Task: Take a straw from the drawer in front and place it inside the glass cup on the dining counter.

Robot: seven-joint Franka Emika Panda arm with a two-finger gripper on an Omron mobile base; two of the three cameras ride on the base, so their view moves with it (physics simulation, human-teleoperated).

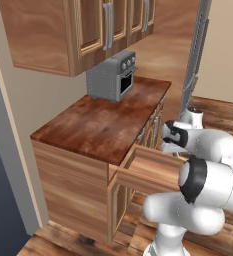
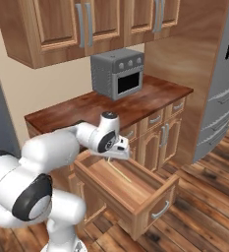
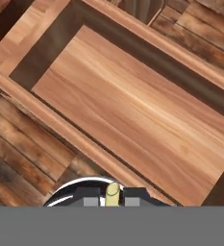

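Wooden counter (image 2: 150,96) is carrying a grey toaster oven (image 2: 118,74) while, below it, we are seeing the drawer (image 2: 135,189) standing pulled wide open (its silver handle facing the room). We are hovering the gripper (image 2: 120,150) just above the drawer's bare floor. Its jaws are pinching tight on a pale yellow straw (image 3: 113,194), which is hanging down into the drawer.

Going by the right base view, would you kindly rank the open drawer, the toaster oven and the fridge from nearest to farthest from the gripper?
1. The drawer, pulled out directly below the gripper, which holds a straw.
2. The toaster oven, on the countertop behind and above.
3. The fridge, far off at the right edge.
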